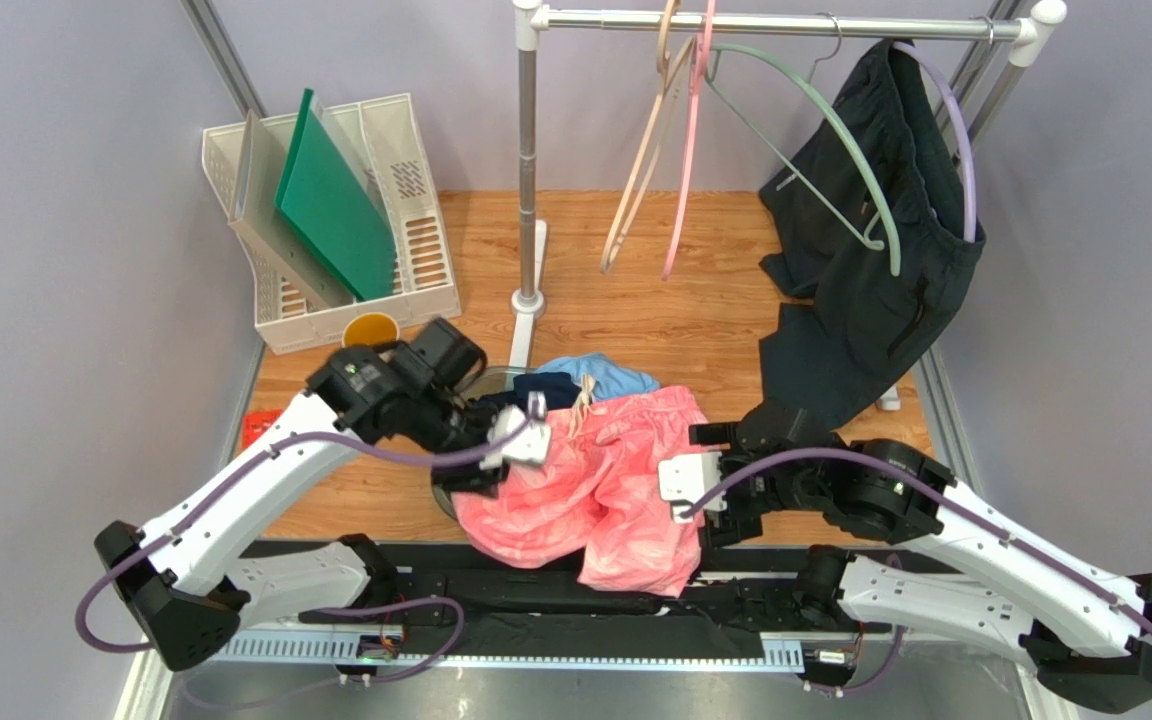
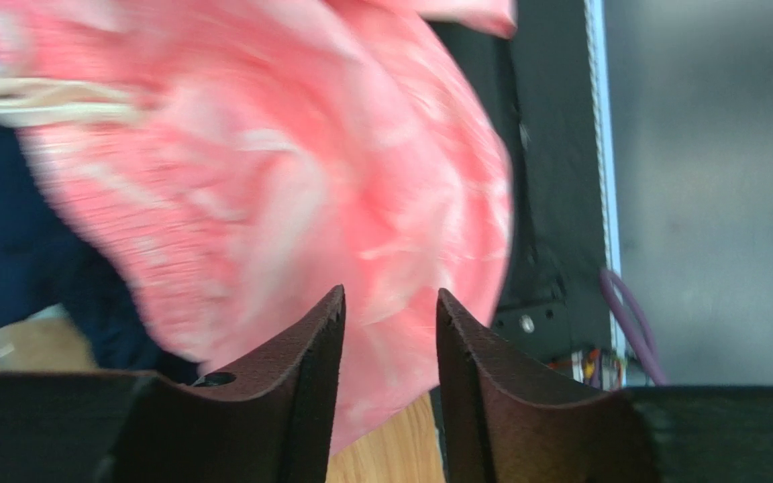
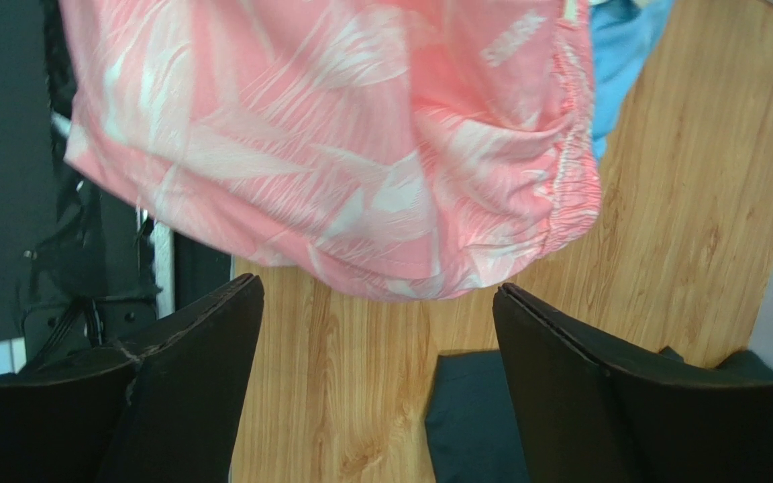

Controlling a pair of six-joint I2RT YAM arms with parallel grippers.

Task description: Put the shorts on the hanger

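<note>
At the table's near edge: your shorts (image 1: 605,480) lie in a crumpled heap between the two grippers, their lower folds spilling onto the black strip (image 1: 537,588) by the arm bases.
Left arm: you have it bent at the elbow and reaching inward, with the left gripper (image 1: 515,443) at the heap's left side.
Left jaws: narrowly apart; blurred pink cloth shows through the gap, and nothing looks pinched.
Right arm: low and stretched in from the right, with the right gripper (image 1: 687,488) just beside the heap's right edge.
Right jaws: spread wide with nothing between them; bare wood and dark navy cloth (image 3: 466,423) lie below.
Shorts fabric: thin, crinkly salmon-pink with a pale leaf print and a gathered waistband.
Hanger (image 1: 823,135): slim sage-green plastic with curved arms, hung on the metal rail (image 1: 778,21) at the back, well apart from your shorts.
Table (image 1: 642,300): warm wood grain.
</note>
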